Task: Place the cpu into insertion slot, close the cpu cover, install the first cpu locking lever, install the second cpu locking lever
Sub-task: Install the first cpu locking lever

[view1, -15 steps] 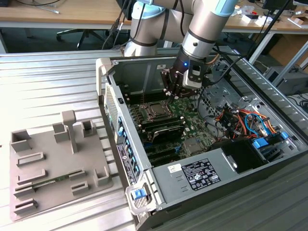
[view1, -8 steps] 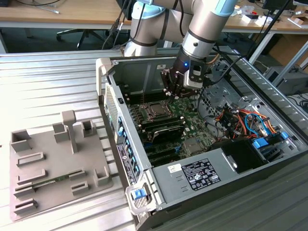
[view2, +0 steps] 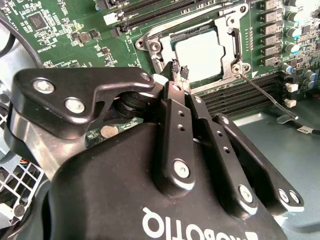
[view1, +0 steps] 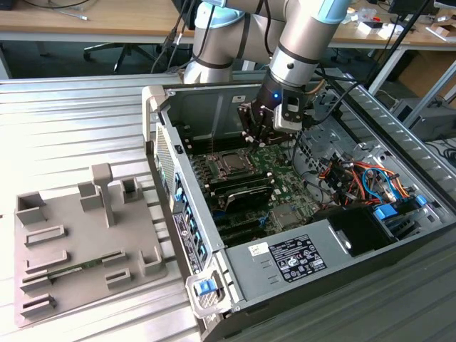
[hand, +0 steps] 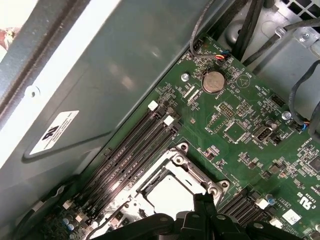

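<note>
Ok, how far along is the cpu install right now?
The cpu lies seated with the cpu cover down around it. The pincer is at the cover's edge. One locking lever sticks out unlatched, so latching looks left.

We see a green board (hand: 240, 150) w/ black slots (hand: 135, 150), and a silver-grey chip (view2: 200, 52) in a silvery frame (view2: 232, 30). The gripper (view2: 183, 91) is black (white lettering on its body). Arm (view1: 299, 43) silver w/ light-blue caps; cables (view1: 356, 174) orange & blue; jig (view1: 78, 242) plain grey; tabletop (view1: 64, 121) pale, ribbed.
</note>
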Robot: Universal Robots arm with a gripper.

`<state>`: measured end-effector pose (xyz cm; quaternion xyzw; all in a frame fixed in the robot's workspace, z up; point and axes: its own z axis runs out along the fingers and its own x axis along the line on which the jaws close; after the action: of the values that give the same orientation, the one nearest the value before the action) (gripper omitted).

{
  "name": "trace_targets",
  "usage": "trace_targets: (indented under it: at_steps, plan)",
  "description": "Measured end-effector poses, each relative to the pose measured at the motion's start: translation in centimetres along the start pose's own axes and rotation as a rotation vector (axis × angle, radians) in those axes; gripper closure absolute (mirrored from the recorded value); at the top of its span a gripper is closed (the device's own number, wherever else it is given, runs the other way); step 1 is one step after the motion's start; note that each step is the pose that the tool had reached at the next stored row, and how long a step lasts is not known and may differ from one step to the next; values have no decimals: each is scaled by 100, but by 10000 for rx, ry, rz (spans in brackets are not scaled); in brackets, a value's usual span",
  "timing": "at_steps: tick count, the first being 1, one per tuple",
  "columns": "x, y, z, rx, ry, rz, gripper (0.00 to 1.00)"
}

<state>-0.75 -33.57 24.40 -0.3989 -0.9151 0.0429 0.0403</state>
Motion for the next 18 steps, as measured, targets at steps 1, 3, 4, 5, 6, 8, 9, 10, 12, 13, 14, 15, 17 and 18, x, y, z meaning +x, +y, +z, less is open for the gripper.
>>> trace_targets:
  at_steps: [1,3,4,5,6,8,9,10,12,13,14,15,17,18]
  plan:
    - [0,0,0,2,-6,-50,89]
    - [0,0,0,6,-15,-137,89]
    - [0,0,0,8,-23,-203,89]
    - [0,0,0,11,-31,-280,89]
    - [0,0,0,13,-35,-315,89]
    - [0,0,0,16,-45,-404,89]
    - [0,0,0,19,-53,-470,89]
    - [0,0,0,21,-57,-513,89]
    - [0,0,0,25,-68,-603,89]
    - [0,0,0,26,-72,-641,89]
    - [0,0,0,27,-75,-676,89]
    - [0,0,0,29,-79,-707,89]
    - [0,0,0,32,-88,-790,89]
    - [0,0,0,33,-92,-821,89]
